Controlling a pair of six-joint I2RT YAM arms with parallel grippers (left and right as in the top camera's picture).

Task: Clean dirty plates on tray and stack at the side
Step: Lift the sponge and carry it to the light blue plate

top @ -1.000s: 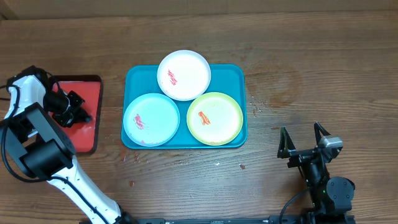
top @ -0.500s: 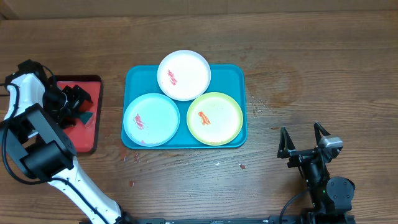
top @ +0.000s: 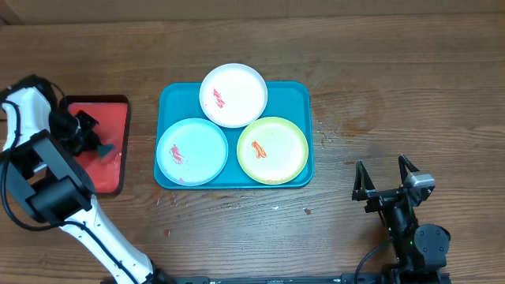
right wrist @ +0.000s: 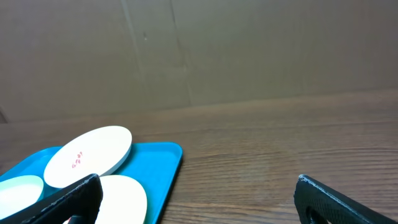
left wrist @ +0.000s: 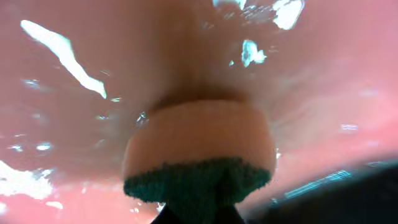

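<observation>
Three smeared plates (top: 233,95) are seen on the teal tray (top: 300,99); a sponge (left wrist: 199,155) is pinched by the left claw (top: 93,142) at the red tray (top: 110,114), next to be carried over; right claw (top: 381,167) wide, empty

In the left wrist view the red tray (left wrist: 74,143) is smearing into a pink, out-of-focus glare. The sponge (left wrist: 199,149) is crowding the middle, its green layer blurring into a dark shape at the bottom edge. From overhead the left gripper (top: 88,136) is showing as a dark knot, too small to read its grip. In the right wrist view the blue plate (right wrist: 18,188) is getting clipped by the left edge, the yellow-green plate (right wrist: 124,198) by the bottom.
</observation>
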